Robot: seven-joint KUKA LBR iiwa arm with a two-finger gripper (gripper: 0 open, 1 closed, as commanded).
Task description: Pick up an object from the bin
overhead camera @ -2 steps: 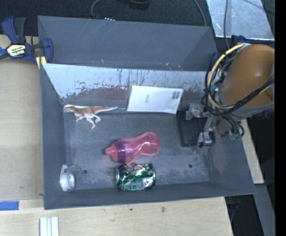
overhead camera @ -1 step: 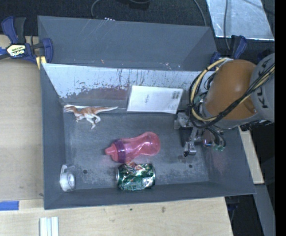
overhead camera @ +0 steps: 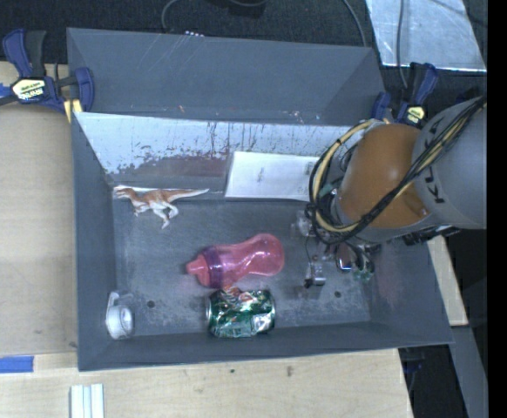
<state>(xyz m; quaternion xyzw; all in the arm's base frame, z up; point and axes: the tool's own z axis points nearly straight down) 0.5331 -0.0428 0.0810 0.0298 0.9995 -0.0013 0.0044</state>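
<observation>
Closest to the lens is the robot's wrist (overhead camera: 384, 177), a rounded orange cover wrapped in black and yellow cables, reaching in from the right over a grey metal bin (overhead camera: 92, 259). Below it the gripper (overhead camera: 314, 275) hangs low over a bare patch of floor in the right half of the bin. Whether it is spread or closed cannot be made out, and nothing is seen caught in it. Just to its left lies a pink baby bottle (overhead camera: 240, 259), the nearest thing and, by my judgement, the likeliest pick. It rests on its side because it is loose and round, with its darker cap end pointing left and its wider base toward the gripper. The plastic is see-through pink with a gentle waist in the middle, which would probably give a good place to grip. Touching or nearly touching its lower side is a crushed green can (overhead camera: 240, 313), near the front wall. Well apart to the left lie a small toy dinosaur (overhead camera: 153, 198) and, in the front left corner, a small white ring-like object (overhead camera: 118, 318). A white card (overhead camera: 267, 177) leans at the back wall.
</observation>
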